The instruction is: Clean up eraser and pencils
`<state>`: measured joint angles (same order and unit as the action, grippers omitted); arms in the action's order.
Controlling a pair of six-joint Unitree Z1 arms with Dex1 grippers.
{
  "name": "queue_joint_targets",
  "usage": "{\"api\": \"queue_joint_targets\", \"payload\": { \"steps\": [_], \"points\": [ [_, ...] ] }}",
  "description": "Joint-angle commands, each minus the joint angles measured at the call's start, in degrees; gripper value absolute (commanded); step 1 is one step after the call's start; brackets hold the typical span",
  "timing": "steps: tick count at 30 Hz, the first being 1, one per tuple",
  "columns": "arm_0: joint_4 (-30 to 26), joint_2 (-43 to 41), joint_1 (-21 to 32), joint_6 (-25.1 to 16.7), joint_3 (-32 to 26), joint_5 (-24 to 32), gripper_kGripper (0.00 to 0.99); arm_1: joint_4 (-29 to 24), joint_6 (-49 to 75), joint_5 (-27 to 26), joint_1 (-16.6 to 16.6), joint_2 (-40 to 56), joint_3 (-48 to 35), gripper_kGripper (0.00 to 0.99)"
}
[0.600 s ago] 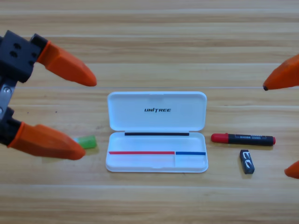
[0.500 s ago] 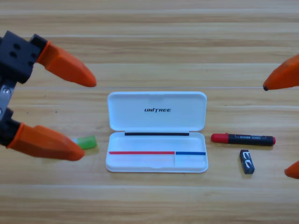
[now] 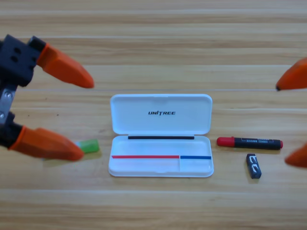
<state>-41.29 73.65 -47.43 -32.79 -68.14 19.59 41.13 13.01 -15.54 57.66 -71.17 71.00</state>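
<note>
A white case (image 3: 161, 135) lies open in the middle of the table, lid up. To its right rests the red-capped pencil (image 3: 249, 142), and just below that the small black eraser (image 3: 253, 166). Left of the case, only the bright green end of the green pencil (image 3: 88, 145) shows; the rest is hidden under the left gripper's lower jaw. My left gripper (image 3: 81, 119) hangs open at the left edge, above that pencil. My right gripper (image 3: 283, 123) is open at the right edge, only its orange jaw tips showing, beside the red pencil and eraser.
Wooden table (image 3: 158, 48) all around. The case's tray is empty of loose items.
The left gripper has shifted slightly left. The right gripper's lower jaw tip has come further into view and its upper tip has drawn back a little. The objects have not moved.
</note>
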Motion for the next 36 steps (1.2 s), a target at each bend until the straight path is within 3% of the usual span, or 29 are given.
{"api": "queue_joint_targets", "payload": {
  "steps": [1, 6, 10, 13, 18, 25, 30, 36],
  "points": [
    [-7.14, 5.01, -1.0, -2.37, -7.35, -7.9, 0.982, 3.87, -6.07, 7.46, -3.08, -1.69, -1.83, 0.983],
    [-12.5, 8.0, 0.14, -4.74, -15.97, -16.42, 0.982, 10.29, -16.7, 7.81, -9.68, -12.76, 3.88, 0.976],
    [-17.77, 11.6, 2.95, -6.5, -22.82, -20.91, 0.982, 16.44, -21.54, 10.27, -10.03, -24.89, 10.47, 0.976],
    [-19.53, 13.45, 4.53, -8.26, -25.2, -25.3, 0.982, 16.35, -26.46, 10.8, -11.35, -29.38, 11.18, 0.983],
    [-20.76, 16.0, 7.43, -11.95, -24.76, -28.99, 0.982, 15.65, -29.89, 10.89, -12.14, -34.74, 10.83, 0.99],
    [-20.85, 21.18, 12.01, -14.59, -22.3, -28.99, 0.976, 13.28, -37.62, 15.11, -14.25, -37.81, 8.19, 0.99],
    [-20.67, 26.81, 12.8, -14.32, -20.8, -29.34, 0.966, 9.5, -44.21, 16.6, -15.21, -39.57, 4.76, 0.988],
    [-16.89, 32.52, 12.8, -10.81, -17.11, -29.52, 0.962, 2.55, -46.76, 16.42, -16.0, -41.15, 0.37, 0.988]
  ]
}}
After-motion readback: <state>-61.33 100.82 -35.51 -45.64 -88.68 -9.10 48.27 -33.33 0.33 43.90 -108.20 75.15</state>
